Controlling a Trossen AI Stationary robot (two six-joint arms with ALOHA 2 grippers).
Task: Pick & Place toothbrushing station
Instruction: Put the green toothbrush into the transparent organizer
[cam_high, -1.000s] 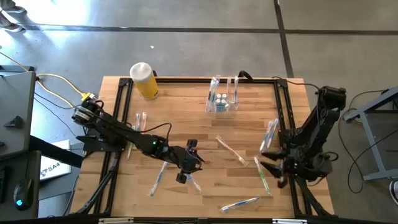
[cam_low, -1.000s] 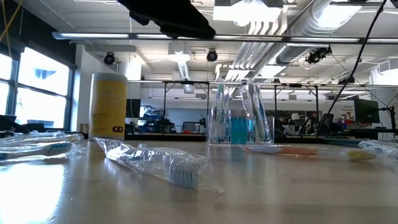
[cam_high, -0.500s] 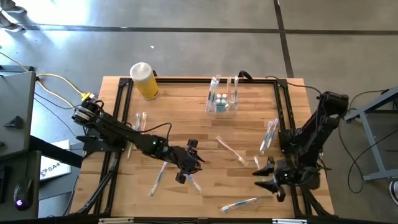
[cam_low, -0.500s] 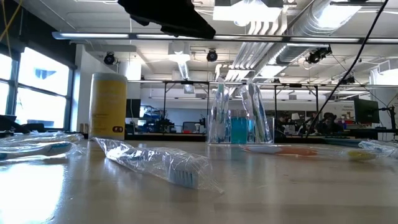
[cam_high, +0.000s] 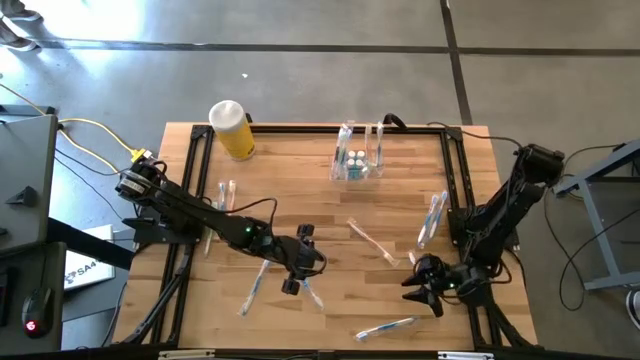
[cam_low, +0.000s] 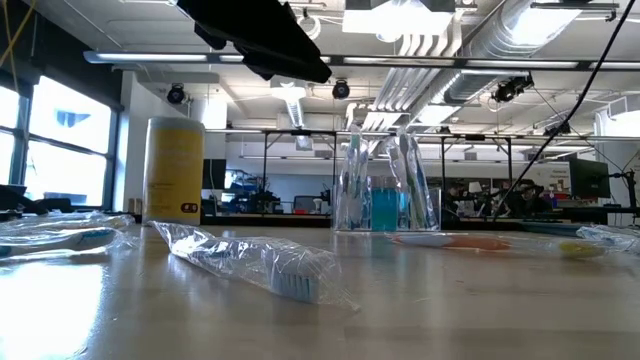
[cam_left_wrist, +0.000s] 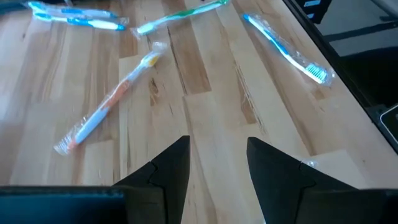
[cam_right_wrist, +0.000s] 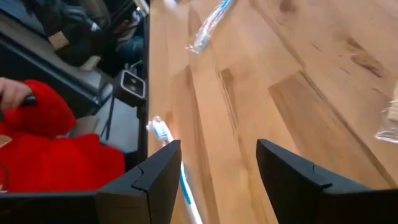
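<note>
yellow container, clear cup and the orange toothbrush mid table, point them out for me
yellow container (cam_high: 232, 131): high view, on its yellow side below the white top
clear cup (cam_high: 357, 165): high view, on the capped tubes standing inside it
orange toothbrush (cam_left_wrist: 112, 99): left wrist view, on the middle of its wrapped handle

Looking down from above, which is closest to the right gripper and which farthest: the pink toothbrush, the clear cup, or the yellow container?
From the right gripper, at the table's right front:
1. Pink toothbrush, lying mid-table, just left of it.
2. Clear cup, at the back middle.
3. Yellow container, on its side at the back left corner.
</note>
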